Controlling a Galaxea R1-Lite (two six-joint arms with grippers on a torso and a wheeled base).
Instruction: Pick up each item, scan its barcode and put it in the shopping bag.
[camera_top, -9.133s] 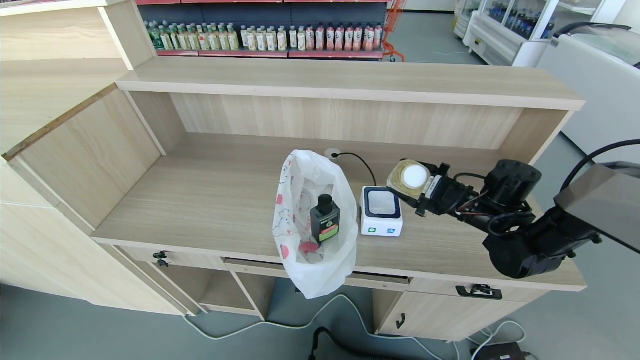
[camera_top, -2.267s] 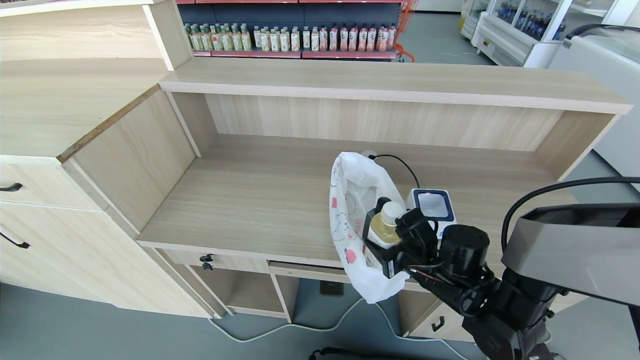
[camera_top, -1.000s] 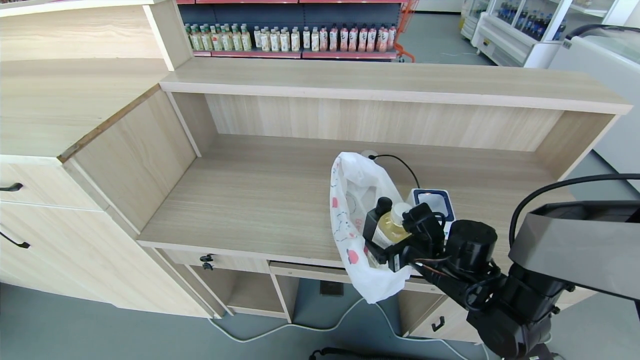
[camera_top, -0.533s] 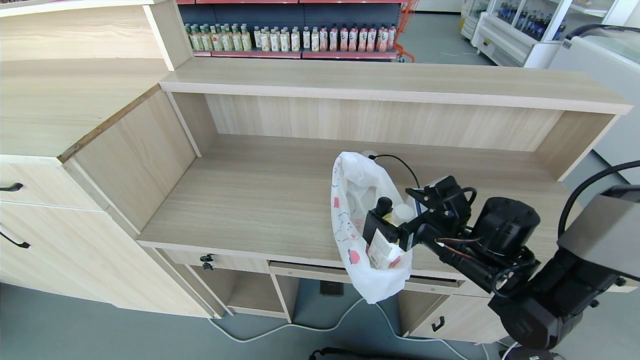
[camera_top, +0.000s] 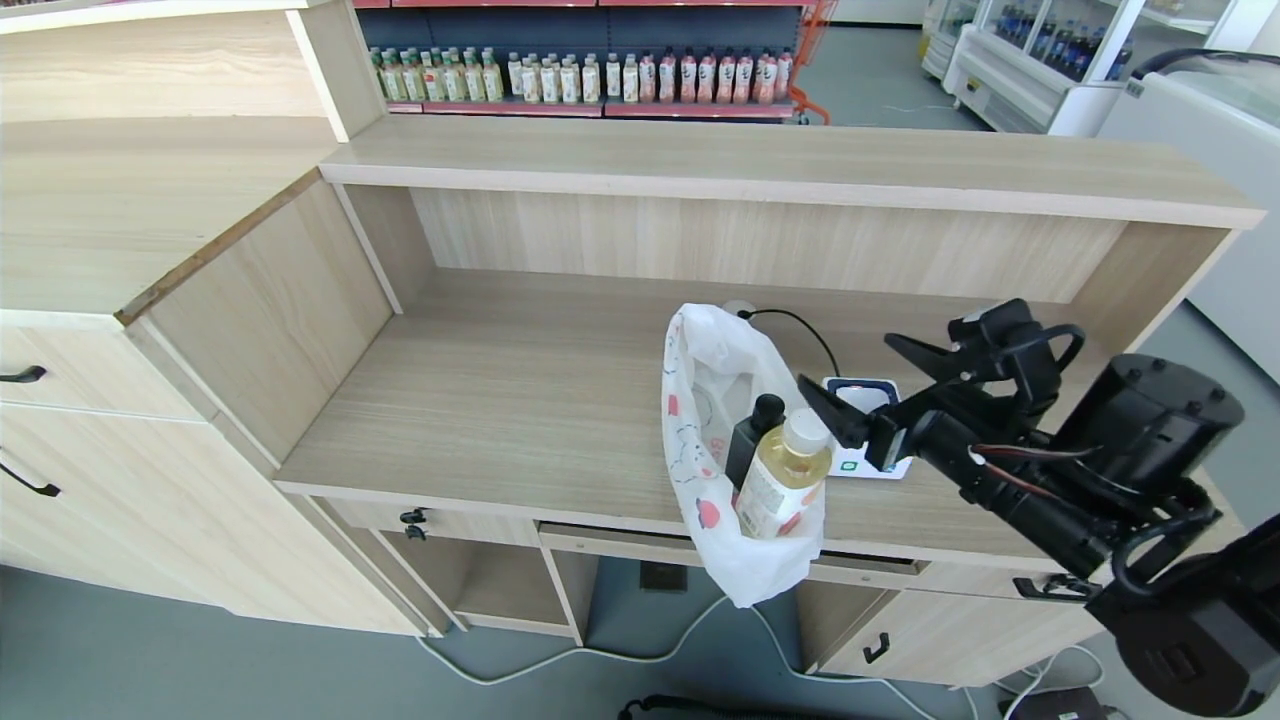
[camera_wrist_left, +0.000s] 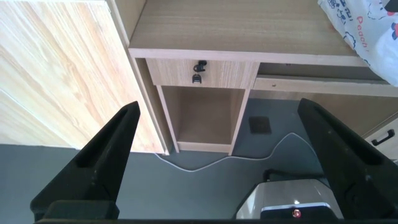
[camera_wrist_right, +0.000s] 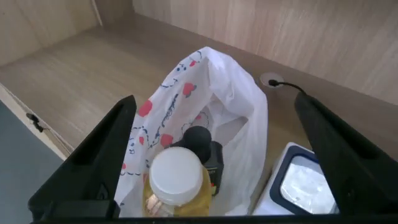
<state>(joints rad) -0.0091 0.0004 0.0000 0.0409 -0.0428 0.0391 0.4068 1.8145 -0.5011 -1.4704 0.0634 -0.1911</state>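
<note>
The white shopping bag (camera_top: 700, 420) with red prints stands open at the counter's front edge. Inside it a bottle of yellow liquid (camera_top: 785, 478) with a white cap leans beside a black bottle (camera_top: 752, 440). My right gripper (camera_top: 848, 362) hangs open just right of the bag, above the white scanner (camera_top: 868, 400), holding nothing. The right wrist view looks down between its spread fingers at the bag (camera_wrist_right: 230, 81), the white cap (camera_wrist_right: 177, 177), the black bottle (camera_wrist_right: 204, 148) and the scanner (camera_wrist_right: 305, 183). My left gripper (camera_wrist_left: 217, 109) is open and raised, in front of the counter.
A black cable (camera_top: 795, 322) runs from the scanner to a hole at the back of the counter (camera_top: 520, 390). A raised ledge (camera_top: 780, 160) walls the far side. Below, a drawer lock with a key (camera_wrist_left: 199, 71) and an open cubby (camera_wrist_left: 205, 118).
The right gripper lowered the yellow bottle into the bag, let it go, opened and drew back up and to the right. The bottle now rests against the black bottle.
</note>
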